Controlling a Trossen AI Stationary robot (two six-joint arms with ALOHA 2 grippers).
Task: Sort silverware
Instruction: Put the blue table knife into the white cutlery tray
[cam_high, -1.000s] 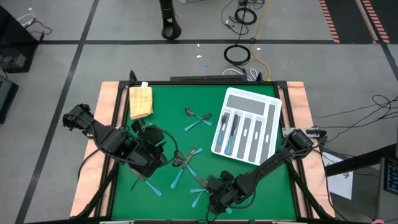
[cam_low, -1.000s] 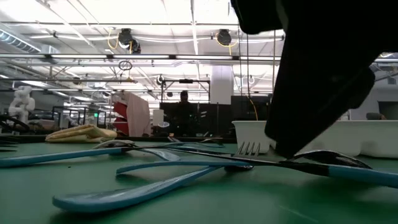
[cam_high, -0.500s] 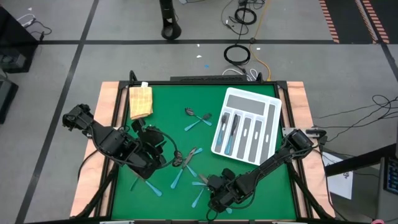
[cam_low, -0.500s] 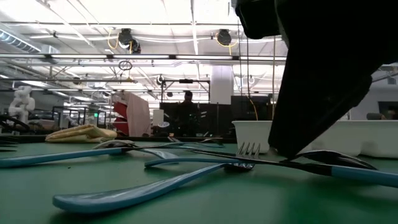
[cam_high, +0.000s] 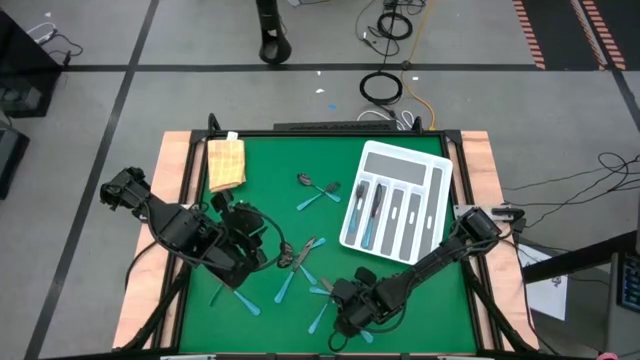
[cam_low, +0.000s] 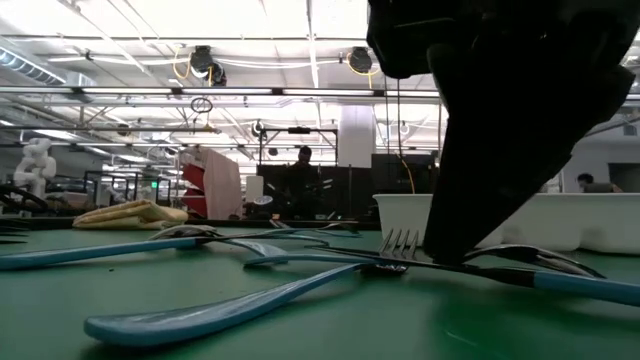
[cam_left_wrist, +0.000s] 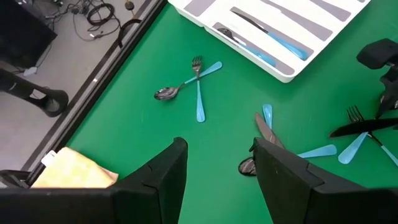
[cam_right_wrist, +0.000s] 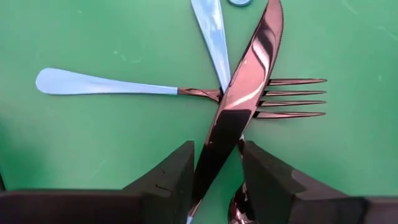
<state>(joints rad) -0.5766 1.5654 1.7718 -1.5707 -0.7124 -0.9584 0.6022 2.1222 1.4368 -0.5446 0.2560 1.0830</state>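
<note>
You're seeing right gripper sitting low at near table edge, fingers narrowing on either side of dark knife blade (contact not clear). Knife is lying across fork. Left gripper is hovering half open over green mat, holding nothing. Crossed spoon and fork are lying mid-table; white tray is carrying few sorted pieces.

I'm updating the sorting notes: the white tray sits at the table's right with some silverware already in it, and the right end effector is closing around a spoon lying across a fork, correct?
Nearly. The tray and its contents are as you say, but the right end effector is closing around a knife, not a spoon. The right wrist view shows its blade lying across the fork.
</note>
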